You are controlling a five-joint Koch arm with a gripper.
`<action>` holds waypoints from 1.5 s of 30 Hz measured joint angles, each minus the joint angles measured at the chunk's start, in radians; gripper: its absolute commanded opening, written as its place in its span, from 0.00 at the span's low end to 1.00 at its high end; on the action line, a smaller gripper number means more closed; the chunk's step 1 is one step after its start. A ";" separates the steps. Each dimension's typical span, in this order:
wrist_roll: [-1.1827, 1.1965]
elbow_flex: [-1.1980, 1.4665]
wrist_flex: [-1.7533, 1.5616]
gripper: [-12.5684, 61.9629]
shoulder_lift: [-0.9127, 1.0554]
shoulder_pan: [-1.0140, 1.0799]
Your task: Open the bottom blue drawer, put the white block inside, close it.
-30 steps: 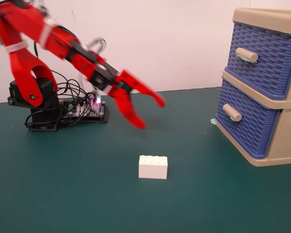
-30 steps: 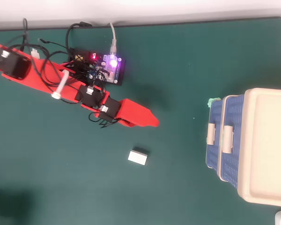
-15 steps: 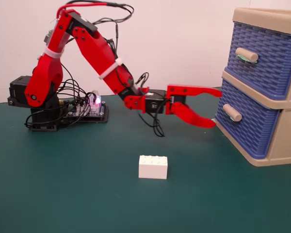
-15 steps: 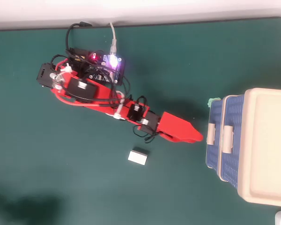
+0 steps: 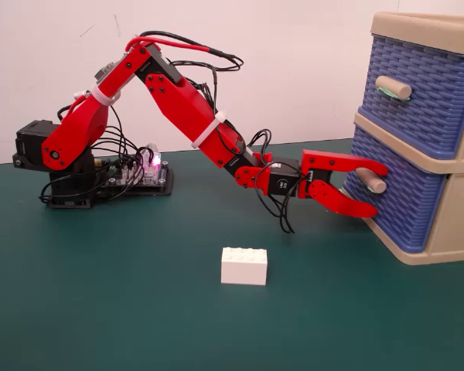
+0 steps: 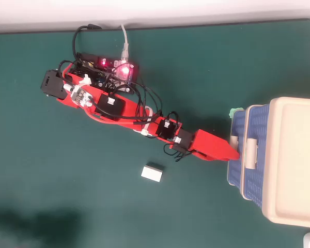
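The gripper is spread, one jaw above and one below the handle of the bottom drawer — not clamped yet. The block lies well back from that handle, unheld — the pull comes first.

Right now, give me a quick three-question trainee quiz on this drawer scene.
1. True or false: the white block is already inside the bottom drawer.
2. What do the open jaws of the gripper sit above and below? A) the upper drawer's handle B) the bottom drawer's handle C) the block
3. Fill in: the block rests on the green ____.

Key: 1 false, it lies on the table in front of the arm; 2 B; 3 table.
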 measured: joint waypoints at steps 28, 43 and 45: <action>0.055 0.368 0.117 0.06 0.256 -0.040; 0.087 0.890 0.275 0.63 0.902 0.092; 0.087 0.896 0.328 0.63 1.042 0.121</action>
